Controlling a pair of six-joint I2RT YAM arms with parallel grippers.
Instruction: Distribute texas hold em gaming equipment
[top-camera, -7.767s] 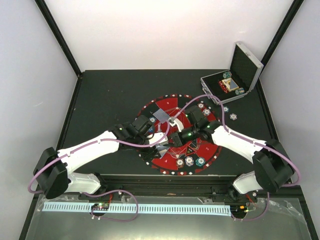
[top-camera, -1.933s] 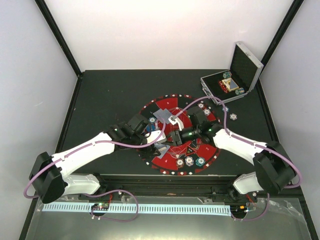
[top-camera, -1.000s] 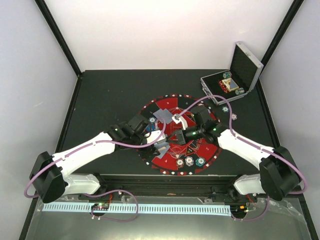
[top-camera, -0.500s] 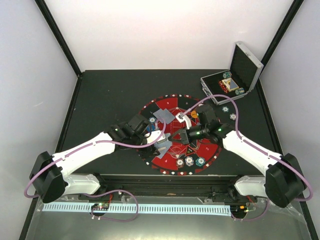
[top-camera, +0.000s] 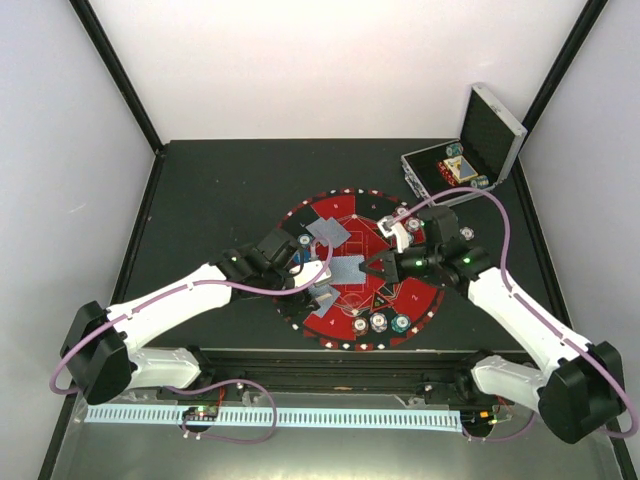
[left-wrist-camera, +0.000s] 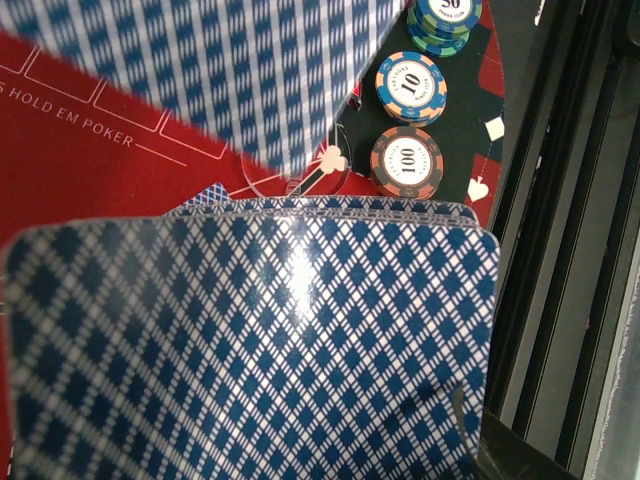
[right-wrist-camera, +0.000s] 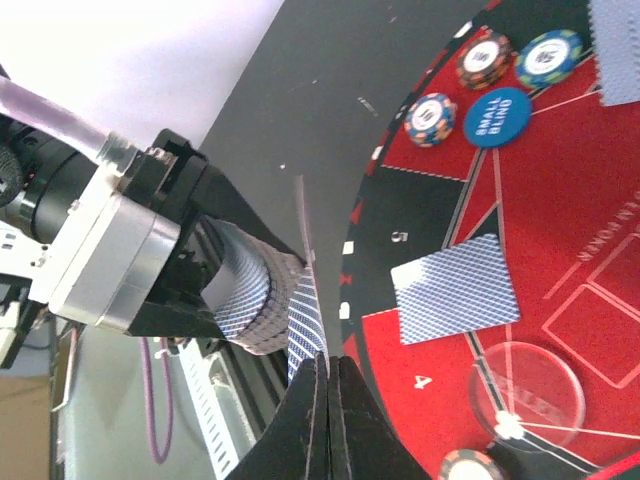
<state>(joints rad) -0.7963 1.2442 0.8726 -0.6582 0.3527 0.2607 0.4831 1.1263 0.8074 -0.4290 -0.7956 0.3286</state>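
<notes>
My left gripper (top-camera: 316, 280) is shut on a deck of playing cards (left-wrist-camera: 250, 350), which fills the lower part of the left wrist view and hides the fingers. Just to its right, my right gripper (right-wrist-camera: 326, 368) is shut on the edge of a single card (right-wrist-camera: 305, 315), held edge-on next to the deck (right-wrist-camera: 245, 300). From above that card (top-camera: 345, 268) shows between the two grippers, over the round red-and-black mat (top-camera: 415, 295). Another card (top-camera: 328, 232) lies face down on the mat. Three chip stacks (top-camera: 380, 322) sit at the mat's near edge.
The silver case (top-camera: 465, 155) stands open at the back right with chips inside. Loose chips (top-camera: 465, 233) lie beside the mat. A blue small-blind disc (right-wrist-camera: 497, 117) with chips (right-wrist-camera: 485, 60) sits at the mat's rim. A clear disc (right-wrist-camera: 520, 385) rests between the mat's centre and its near edge.
My right gripper has shut on one card and pulled it rightward off the deck, the right arm swinging out to the right. The left gripper with the deck has stayed put.
</notes>
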